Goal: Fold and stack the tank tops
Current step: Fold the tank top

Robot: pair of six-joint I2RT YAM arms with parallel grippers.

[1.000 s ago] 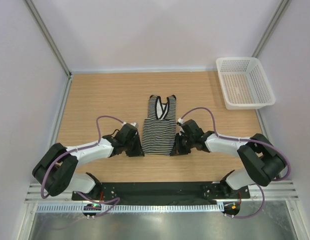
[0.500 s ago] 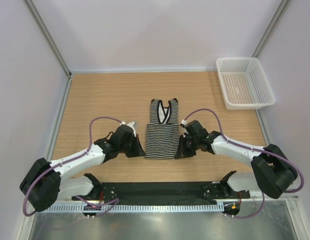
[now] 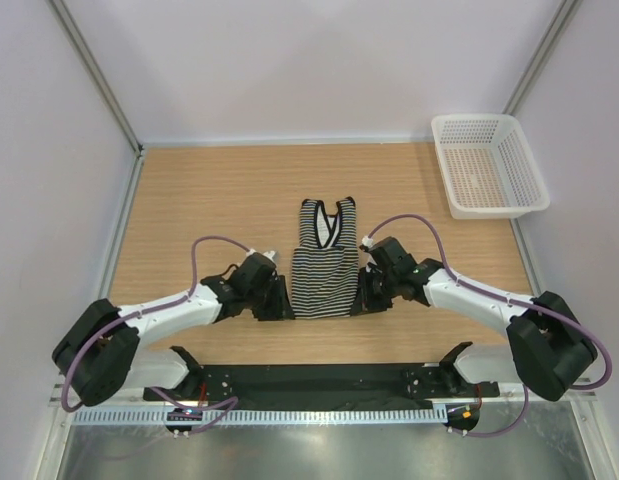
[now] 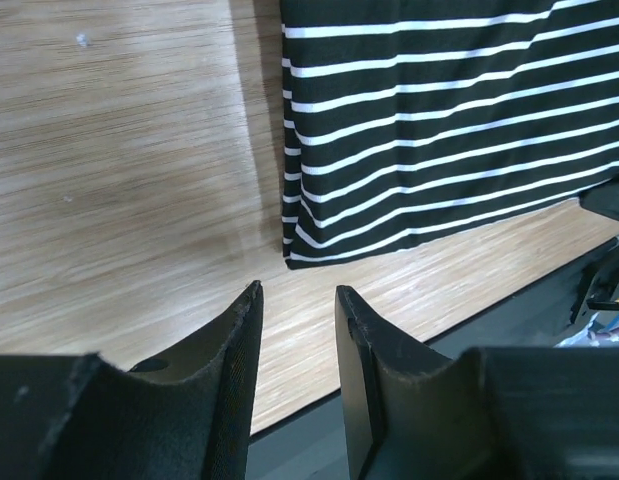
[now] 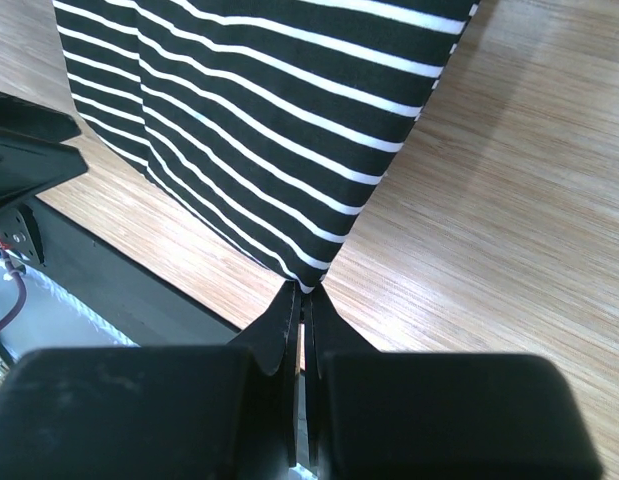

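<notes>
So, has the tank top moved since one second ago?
Yes. The tank top has slid slightly toward the near edge of the table.

Light wooden table (image 3: pixel 199 200) with striped tank top (image 3: pixel 324 280) near the front, white mesh basket (image 3: pixel 486 175) far right.

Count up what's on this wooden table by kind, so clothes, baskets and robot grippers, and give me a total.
striped tank top: 1
white mesh basket: 1
grippers: 2, the left gripper and the right gripper
Total: 4
</notes>
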